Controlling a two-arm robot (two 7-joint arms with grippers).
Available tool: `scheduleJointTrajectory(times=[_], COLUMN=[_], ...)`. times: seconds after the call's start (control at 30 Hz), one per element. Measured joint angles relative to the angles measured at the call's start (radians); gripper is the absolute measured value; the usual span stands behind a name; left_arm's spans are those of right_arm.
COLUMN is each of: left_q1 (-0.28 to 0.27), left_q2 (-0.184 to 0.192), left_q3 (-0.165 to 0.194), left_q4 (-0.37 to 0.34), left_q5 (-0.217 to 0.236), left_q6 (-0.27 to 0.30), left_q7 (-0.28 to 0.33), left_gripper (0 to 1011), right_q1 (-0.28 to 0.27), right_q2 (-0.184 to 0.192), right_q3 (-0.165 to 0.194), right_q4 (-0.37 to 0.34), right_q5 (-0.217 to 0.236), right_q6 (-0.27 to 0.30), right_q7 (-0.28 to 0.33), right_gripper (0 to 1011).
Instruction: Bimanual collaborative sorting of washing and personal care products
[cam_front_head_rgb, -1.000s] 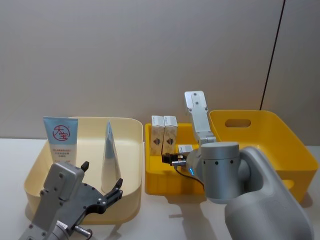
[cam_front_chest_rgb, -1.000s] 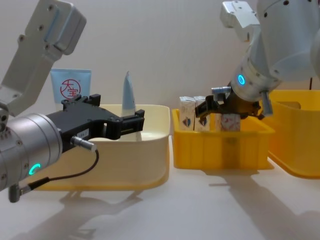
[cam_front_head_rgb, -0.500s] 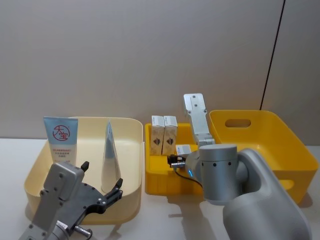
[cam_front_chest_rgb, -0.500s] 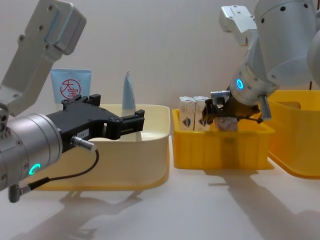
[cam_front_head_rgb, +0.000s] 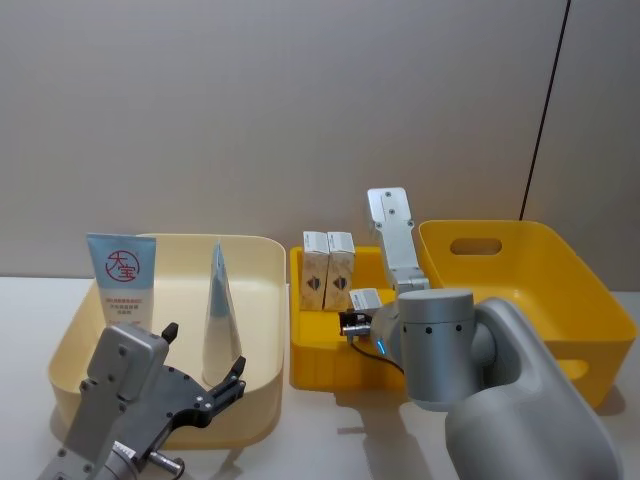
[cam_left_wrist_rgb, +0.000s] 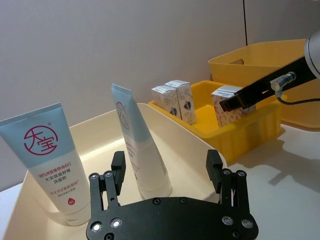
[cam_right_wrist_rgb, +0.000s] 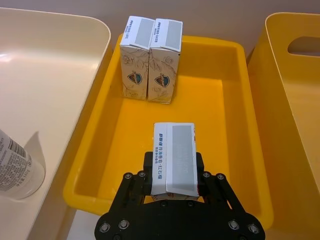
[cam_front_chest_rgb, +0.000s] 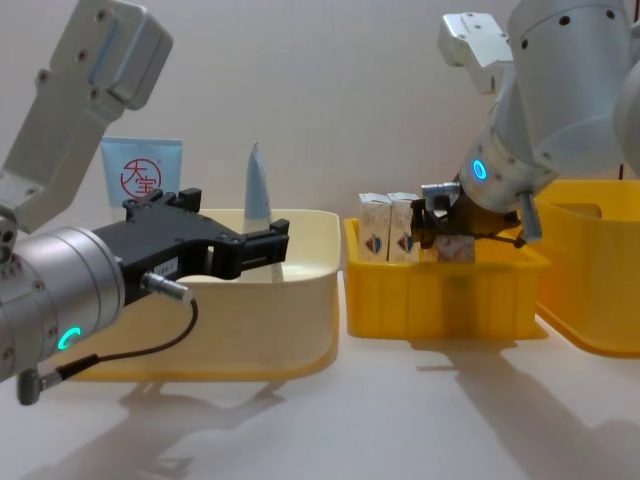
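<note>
Carton (cam_right_wrist_rgb: 173, 145) clamped in my right gripper (cam_right_wrist_rgb: 174, 172) inside the yellow bin (cam_right_wrist_rgb: 212, 44): released tilted, it could topple onto the 2 standing cartons (cam_right_wrist_rgb: 150, 60). Left gripper (cam_left_wrist_rgb: 166, 167) gapes empty before the tubes (cam_left_wrist_rgb: 142, 145).

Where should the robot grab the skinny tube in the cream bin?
Best around its middle, from the front. The tube stands upright in the cream bin, thin edge toward the robot, so the open left gripper could probably pinch its flat sides. The right gripper holds a carton in the yellow bin.
</note>
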Motion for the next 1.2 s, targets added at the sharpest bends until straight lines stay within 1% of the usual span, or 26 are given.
scheduleJointTrajectory(times=[0.23,0.57,0.73,0.77,0.8,0.9,0.93,0.97,1.0,1.1,1.17,1.2], left_q1=[0.000,0.000,0.000,0.000,0.000,0.000,0.000,0.000,0.000,0.000,0.000,0.000], left_q2=[0.000,0.000,0.000,0.000,0.000,0.000,0.000,0.000,0.000,0.000,0.000,0.000], left_q3=[0.000,0.000,0.000,0.000,0.000,0.000,0.000,0.000,0.000,0.000,0.000,0.000], left_q4=[0.000,0.000,0.000,0.000,0.000,0.000,0.000,0.000,0.000,0.000,0.000,0.000], left_q5=[0.000,0.000,0.000,0.000,0.000,0.000,0.000,0.000,0.000,0.000,0.000,0.000], left_q6=[0.000,0.000,0.000,0.000,0.000,0.000,0.000,0.000,0.000,0.000,0.000,0.000], left_q7=[0.000,0.000,0.000,0.000,0.000,0.000,0.000,0.000,0.000,0.000,0.000,0.000], left_gripper=[1003,1003,1003,1003,1003,1004,1003,1004,1004,1003,1003,1003], right_q1=[-0.001,0.000,0.004,0.005,0.005,0.008,0.008,0.009,0.009,0.010,0.010,0.010], right_q2=[0.007,0.024,0.034,0.037,0.037,0.044,0.044,0.048,0.048,0.053,0.054,0.057], right_q3=[-0.002,-0.003,0.001,0.004,0.004,0.011,0.011,0.017,0.017,0.030,0.033,0.040], right_q4=[-0.013,-0.050,-0.070,-0.076,-0.076,-0.089,-0.089,-0.096,-0.096,-0.106,-0.108,-0.111], right_q5=[-0.004,-0.012,-0.016,-0.018,-0.018,-0.022,-0.022,-0.025,-0.025,-0.033,-0.035,-0.039], right_q6=[-0.028,-0.104,-0.155,-0.173,-0.173,-0.216,-0.216,-0.242,-0.242,-0.294,-0.303,-0.324], right_q7=[0.011,0.040,0.053,0.056,0.056,0.061,0.061,0.061,0.061,0.055,0.052,0.045], right_gripper=[427,427,427,427,425,427,427,427,427,427,427,427])
